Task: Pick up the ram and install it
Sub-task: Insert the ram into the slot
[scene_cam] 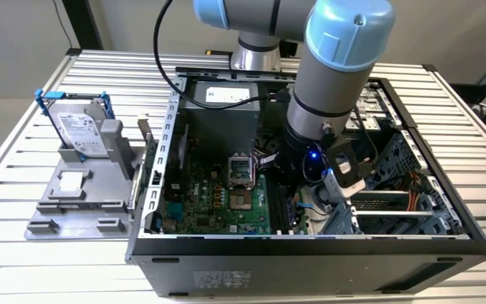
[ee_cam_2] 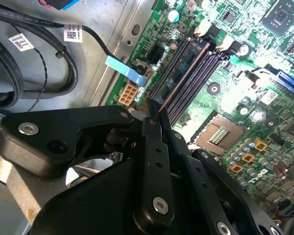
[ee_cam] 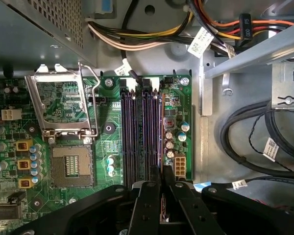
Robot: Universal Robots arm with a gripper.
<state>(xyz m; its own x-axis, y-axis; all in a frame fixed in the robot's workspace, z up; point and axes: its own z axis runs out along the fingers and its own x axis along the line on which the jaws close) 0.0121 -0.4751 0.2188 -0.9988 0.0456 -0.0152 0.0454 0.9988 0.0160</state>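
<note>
The hand (ee_cam: 161,172) is clenched, its two black fingers (ee_cam: 146,196) pressed close together on a thin board seen edge-on: the ram (ee_cam: 162,215). Only a narrow reddish edge of it shows between the pads. In the second wrist view the hand (ee_cam_2: 155,111) has the same narrow grip, and the ram (ee_cam_2: 160,128) shows as a long board reaching from between the fingertips out along the slots.

The fingertips sit just above the near end of the long black memory slots (ee_cam: 142,132), lined up with their length. From these views you cannot tell whether the ram touches a slot. The slots (ee_cam_2: 191,73) run away from the fingertips in parallel rows. A small tan connector (ee_cam: 180,165) sits just beside the slots at the edge of the green motherboard (ee_cam: 108,128).

Beside the slots is the bare CPU socket (ee_cam: 71,164), with its metal retention frame (ee_cam: 63,103) swung open past it. Black cables (ee_cam: 250,142) loop on the grey case floor on the other side of the slots. Coloured wire bundles (ee_cam: 137,41) run beyond the board's far edge.

In the exterior view the arm (scene_cam: 336,69) reaches down into the open computer case (scene_cam: 311,253), and the hand (scene_cam: 298,183) is low over the slots (scene_cam: 281,212). The power supply (scene_cam: 222,101) is at the back of the case.

The case lies on a slatted metal desk (scene_cam: 57,272). Towards the exterior view's left a grey fixture (scene_cam: 74,202) stands just beside the case and holds a silver hard drive (scene_cam: 83,130) upright in a blue frame.
</note>
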